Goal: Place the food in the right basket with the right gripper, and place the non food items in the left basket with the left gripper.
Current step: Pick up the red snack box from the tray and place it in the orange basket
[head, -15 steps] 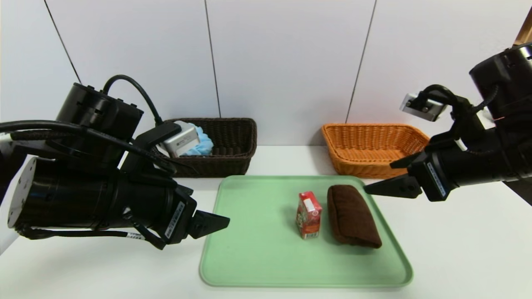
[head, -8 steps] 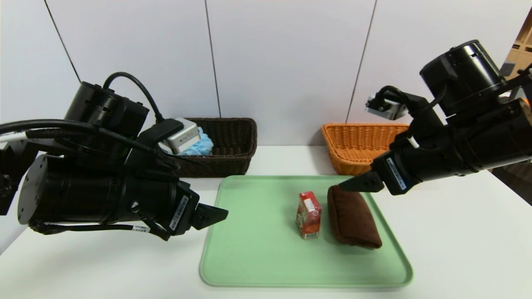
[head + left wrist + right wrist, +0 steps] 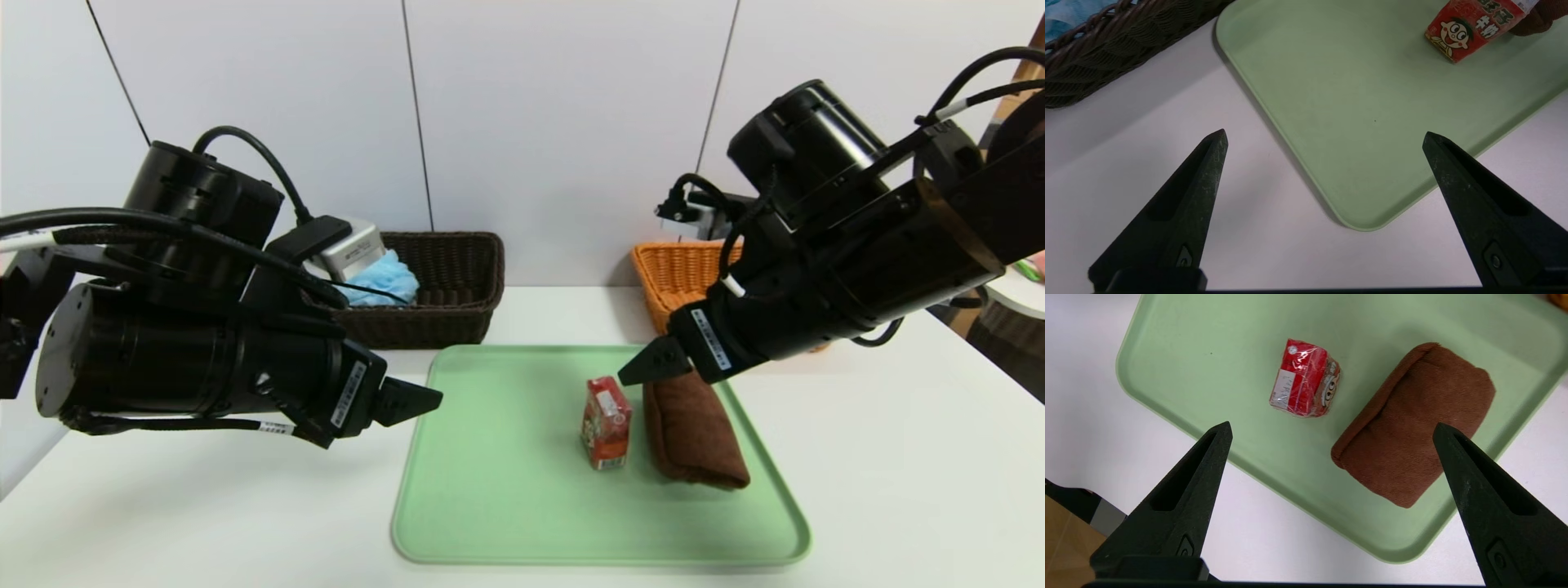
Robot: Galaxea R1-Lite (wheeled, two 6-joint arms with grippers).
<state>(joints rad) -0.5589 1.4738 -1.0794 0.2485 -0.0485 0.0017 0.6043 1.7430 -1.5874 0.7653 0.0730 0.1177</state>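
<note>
Over there the red drink carton (image 3: 606, 425) stands upright on the green tray (image 3: 506, 490), just left of the brown rolled towel (image 3: 698, 433). The right end effector (image 3: 1333, 424), spread wide and gripping nothing, hovers above them. The left end effector (image 3: 1325, 130), also wide and holding nothing, hangs by the tray's left edge. On the bench (image 3: 204, 523), the far-left dark basket (image 3: 457, 318) holds the blue bath puff (image 3: 388, 279); the orange basket (image 3: 673, 273) sits far right.

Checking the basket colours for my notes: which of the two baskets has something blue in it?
The dark brown basket, on the robot's left; the light-blue puff sits in it.
</note>
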